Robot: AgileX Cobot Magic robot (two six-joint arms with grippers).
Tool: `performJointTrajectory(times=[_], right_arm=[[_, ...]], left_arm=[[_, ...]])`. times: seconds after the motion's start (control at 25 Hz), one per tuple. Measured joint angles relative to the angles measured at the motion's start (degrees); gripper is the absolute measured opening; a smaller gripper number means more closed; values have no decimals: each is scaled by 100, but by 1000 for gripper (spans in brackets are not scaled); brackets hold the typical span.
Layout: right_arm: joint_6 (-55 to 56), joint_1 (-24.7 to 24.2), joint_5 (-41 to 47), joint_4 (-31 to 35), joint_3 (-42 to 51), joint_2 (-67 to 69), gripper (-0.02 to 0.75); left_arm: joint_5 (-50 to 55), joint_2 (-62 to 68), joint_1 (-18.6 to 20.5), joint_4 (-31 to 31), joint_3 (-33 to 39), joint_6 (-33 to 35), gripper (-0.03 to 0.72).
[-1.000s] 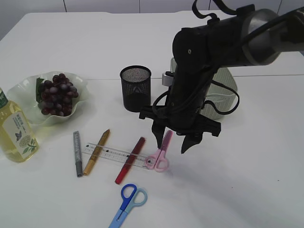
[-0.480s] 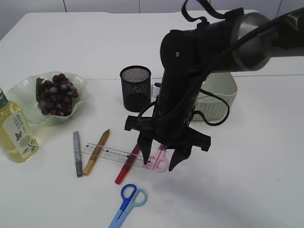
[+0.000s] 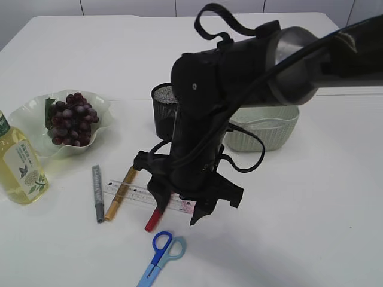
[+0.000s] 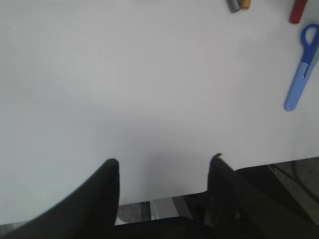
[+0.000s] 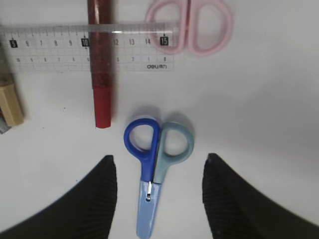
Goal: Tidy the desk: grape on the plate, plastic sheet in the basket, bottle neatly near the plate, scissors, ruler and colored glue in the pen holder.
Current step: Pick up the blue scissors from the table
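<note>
Where scissors lie: two pairs, blue scissors (image 5: 152,169); pink scissors (image 5: 192,25).

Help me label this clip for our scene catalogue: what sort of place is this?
Most likely a staged desk in a robot lab: a plain white table set with a mesh pen holder, a ruler, blue scissors and a plate of grapes.

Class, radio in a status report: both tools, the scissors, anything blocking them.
Right tool open, empty, above blue scissors. Left tool open, empty, over bare table. Pink scissors touching ruler, red glue stick across it. Nothing blocking blue scissors.
</note>
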Motion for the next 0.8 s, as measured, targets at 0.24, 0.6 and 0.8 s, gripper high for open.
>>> performJointTrajectory(times=[0.24, 0.6, 0.8], right_arm=[[735, 163, -113, -296, 0, 174, 405], [800, 163, -211, -296, 0, 451, 405], [800, 163, -428, -296, 0, 513, 405]], left_arm=[[0, 0, 0, 0, 0, 0, 416], [0, 0, 0, 0, 0, 0, 416], [0, 0, 0, 0, 0, 0, 416]])
